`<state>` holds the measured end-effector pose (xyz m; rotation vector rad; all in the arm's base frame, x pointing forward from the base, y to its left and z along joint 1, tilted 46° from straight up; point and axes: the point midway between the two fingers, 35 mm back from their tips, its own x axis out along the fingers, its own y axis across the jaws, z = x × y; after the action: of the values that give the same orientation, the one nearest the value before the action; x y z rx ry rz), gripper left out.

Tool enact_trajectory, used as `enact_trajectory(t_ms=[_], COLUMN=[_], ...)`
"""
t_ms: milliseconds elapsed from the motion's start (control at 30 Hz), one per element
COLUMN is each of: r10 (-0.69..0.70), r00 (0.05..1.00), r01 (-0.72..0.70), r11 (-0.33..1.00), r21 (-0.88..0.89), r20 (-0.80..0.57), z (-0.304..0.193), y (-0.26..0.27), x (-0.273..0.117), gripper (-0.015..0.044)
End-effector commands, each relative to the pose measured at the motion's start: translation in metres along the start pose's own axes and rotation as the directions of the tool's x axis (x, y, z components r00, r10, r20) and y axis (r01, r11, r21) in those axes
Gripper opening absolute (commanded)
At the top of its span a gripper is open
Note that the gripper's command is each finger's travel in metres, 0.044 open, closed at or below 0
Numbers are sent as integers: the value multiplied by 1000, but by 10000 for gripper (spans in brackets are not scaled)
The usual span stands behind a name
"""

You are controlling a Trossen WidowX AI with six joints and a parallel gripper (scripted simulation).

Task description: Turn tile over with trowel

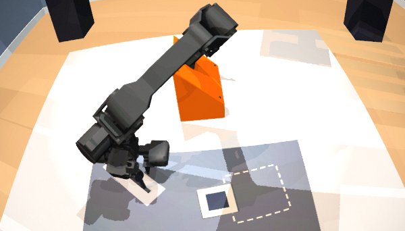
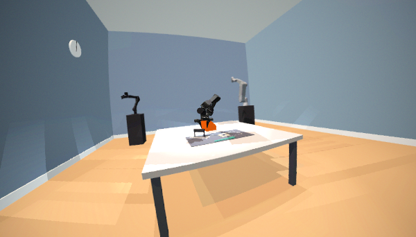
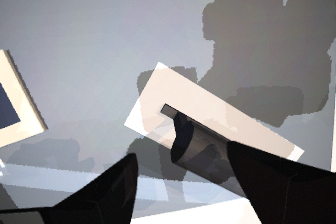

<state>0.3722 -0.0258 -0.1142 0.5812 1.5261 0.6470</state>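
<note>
Tool-grasping step: your gripper [image 1: 143, 171] [image 2: 204, 119] [image 3: 182, 154] is spread, gripping nothing, at the trowel [image 1: 153, 196] [image 2: 199, 130] [image 3: 215, 112]. The tile [image 1: 217, 200] [image 2: 224, 134] [image 3: 5, 100] overlaps the left edge of the dashed outline [image 1: 284, 193] [image 3: 0, 162] — apparently unflipped. Next, align and close on the handle [image 3: 205, 155] — watch for slip.

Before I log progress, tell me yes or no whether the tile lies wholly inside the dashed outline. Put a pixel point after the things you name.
No, the square cream tile with a dark blue centre [image 1: 201, 204] [image 3: 25, 107] straddles one side of the white dashed outline [image 1: 283, 188].
</note>
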Motion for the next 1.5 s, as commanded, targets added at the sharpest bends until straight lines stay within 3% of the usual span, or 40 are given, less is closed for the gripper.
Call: enact_trajectory(t_ms=[0,300,633,1067,1467], r10=[-2,-4,-6,-7,-6], r00=[1000,1000,1000,1000,1000], r01=[3,8,13,16,17], r11=[992,906,708,331,-78], r21=[126,424,706,944,997], r20=[-8,-10,-12,-15,-18], z=[-3,-7,-13,-20,-27], y=[-3,-11,-19,-29,-38], x=[1,-2,-5,-9,-12], gripper=[270,270,270,270,270])
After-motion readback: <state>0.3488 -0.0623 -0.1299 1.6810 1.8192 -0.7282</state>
